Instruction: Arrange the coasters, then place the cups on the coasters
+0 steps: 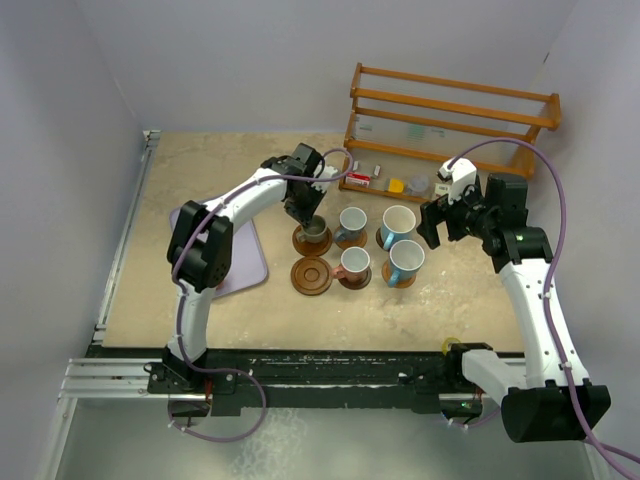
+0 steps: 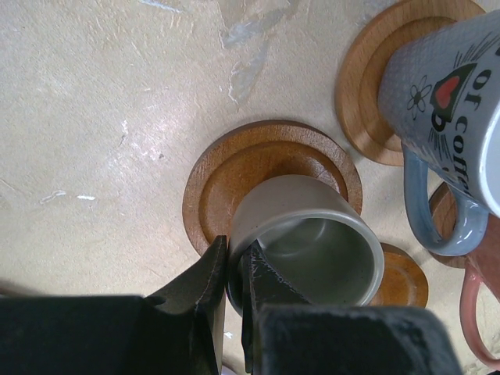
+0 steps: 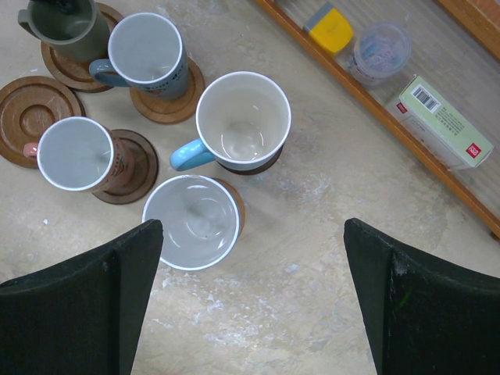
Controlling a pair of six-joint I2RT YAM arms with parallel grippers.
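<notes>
My left gripper [image 1: 304, 212] [image 2: 234, 269] is shut on the rim of the grey-green cup [image 1: 316, 231] [image 2: 312, 234] [image 3: 62, 27], one finger inside and one outside. That cup is on a dark grooved coaster [image 1: 300, 243] [image 2: 226, 172]. In front of it lies a bare coaster [image 1: 311, 276] [image 3: 31, 113]. A grey-blue cup [image 1: 350, 222] [image 2: 445, 94], a pink cup [image 1: 353, 262] [image 3: 76, 154] and two light-blue and white cups [image 1: 398, 226] [image 1: 407, 258] each stand on a coaster. To their right, my right gripper [image 1: 438, 224] [image 3: 251, 293] hangs open and holds nothing.
A wooden rack [image 1: 450, 120] with a yellow item [image 3: 332, 27] and a small box [image 3: 445, 125] stands at the back right. A lavender tray [image 1: 245, 265] lies under the left arm. Walls close in the left and the back.
</notes>
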